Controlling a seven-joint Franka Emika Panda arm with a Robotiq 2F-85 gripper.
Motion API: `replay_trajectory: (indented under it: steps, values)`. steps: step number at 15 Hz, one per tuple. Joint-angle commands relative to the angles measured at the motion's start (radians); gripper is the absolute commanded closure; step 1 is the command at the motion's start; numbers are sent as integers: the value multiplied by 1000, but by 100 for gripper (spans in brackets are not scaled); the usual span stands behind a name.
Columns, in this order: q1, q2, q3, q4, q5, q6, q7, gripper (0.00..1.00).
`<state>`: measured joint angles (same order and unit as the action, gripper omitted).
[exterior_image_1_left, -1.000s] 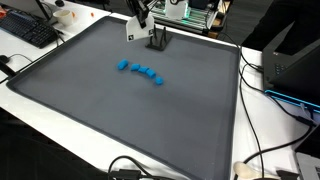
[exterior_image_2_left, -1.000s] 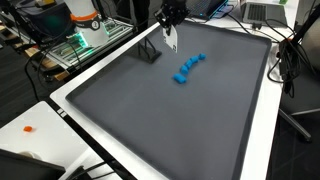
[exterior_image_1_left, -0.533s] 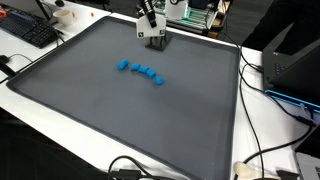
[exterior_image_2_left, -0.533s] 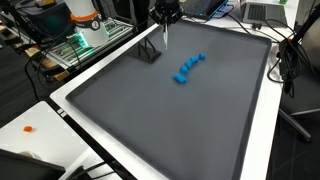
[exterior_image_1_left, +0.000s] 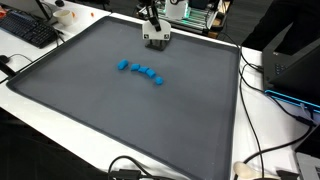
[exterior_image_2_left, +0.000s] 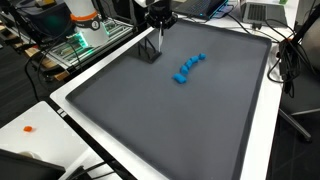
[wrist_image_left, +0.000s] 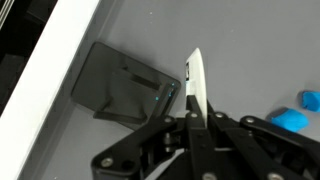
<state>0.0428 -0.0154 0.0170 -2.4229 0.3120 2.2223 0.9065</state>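
Pincer (wrist_image_left: 197, 118) pinching white card (wrist_image_left: 194, 75), per wrist cam; whole blue block row (exterior_image_1_left: 141, 72) in ext view.

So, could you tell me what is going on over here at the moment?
The robot arm's gripper is shut on a thin white flat strip, which points down at the dark grey mat. It hangs right beside a small black stand near one edge of the mat; whether strip and stand touch is not clear. A short row of small blue blocks lies on the mat a little way off, untouched.
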Motion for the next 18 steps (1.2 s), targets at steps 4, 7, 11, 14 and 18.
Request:
replay_trajectory:
  steps: [4, 7, 11, 14, 18]
  values:
    - [-13, -87, 1, -165, 144, 151, -2, 99]
    - [-18, -95, -1, -203, 179, 201, 4, 99]
    - [-24, -88, -6, -237, 241, 256, -2, 99]
    - [-28, -87, -11, -258, 275, 290, -6, 99]
    - [-32, -81, -17, -274, 306, 324, -20, 99]
